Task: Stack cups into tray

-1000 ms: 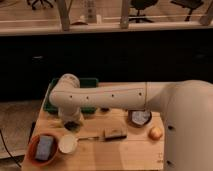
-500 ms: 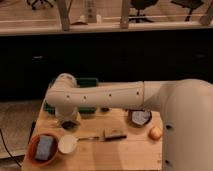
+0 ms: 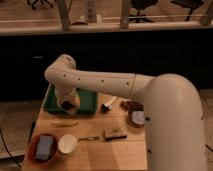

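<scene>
The pincer [image 3: 68, 102] hangs at the end of the down-turned wrist, well above the green tray [image 3: 88, 100] and towards its near edge. It is clenched, and the small pale shape with a dark mouth at its tip looks to be the end of the wrist itself. If a cup is gripped, it is well clear of the tray floor.

By my reading the task is at the placing step. The hand is still moving over the tray; letting go has not happened, and nothing that looks like a cup shows inside the tray, so no stack exists yet.

On the counter [image 3: 102, 152], nearer the camera than the pincer and just to its left, sits a brown bowl [image 3: 31, 148] with a grey-blue pad. Beside it is a pale round dish [image 3: 66, 144] — cup or small bowl, I cannot say. Another brown bowl [image 3: 131, 120] lies well to the pincer's right. If more cups are out there, they remain to be fetched.
</scene>
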{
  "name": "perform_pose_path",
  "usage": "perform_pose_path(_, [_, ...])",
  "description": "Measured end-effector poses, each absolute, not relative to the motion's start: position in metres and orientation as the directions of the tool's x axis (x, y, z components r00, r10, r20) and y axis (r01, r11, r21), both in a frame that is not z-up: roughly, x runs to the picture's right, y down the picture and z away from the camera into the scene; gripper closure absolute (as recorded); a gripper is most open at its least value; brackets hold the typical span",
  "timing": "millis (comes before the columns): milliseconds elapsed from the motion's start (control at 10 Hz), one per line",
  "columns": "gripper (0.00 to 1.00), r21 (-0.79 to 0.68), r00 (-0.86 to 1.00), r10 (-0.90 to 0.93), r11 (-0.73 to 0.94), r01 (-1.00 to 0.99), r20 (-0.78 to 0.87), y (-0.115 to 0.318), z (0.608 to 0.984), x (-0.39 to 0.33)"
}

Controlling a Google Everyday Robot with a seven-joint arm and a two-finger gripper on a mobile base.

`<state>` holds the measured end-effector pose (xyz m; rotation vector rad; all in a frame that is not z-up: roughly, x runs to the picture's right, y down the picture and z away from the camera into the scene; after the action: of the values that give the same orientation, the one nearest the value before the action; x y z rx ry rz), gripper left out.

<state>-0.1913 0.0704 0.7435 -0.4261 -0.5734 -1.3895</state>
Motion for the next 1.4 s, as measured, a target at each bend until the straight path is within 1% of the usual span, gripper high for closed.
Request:
perform_pose_path(200, [1.0,0.021,0.121,-0.786,0.167,0.986,0.606,0.052,0.748,-0.193])
perform_pose_path(700, [1.0,-0.006,0.172,-0.785,0.209,0.978,0.595,0.023,0.76,-0.196])
perform_pose_path(1400, [1.0,-0.021,0.241,-0.763,0.285,0.958,0.6,0.007,0.787,-0.181])
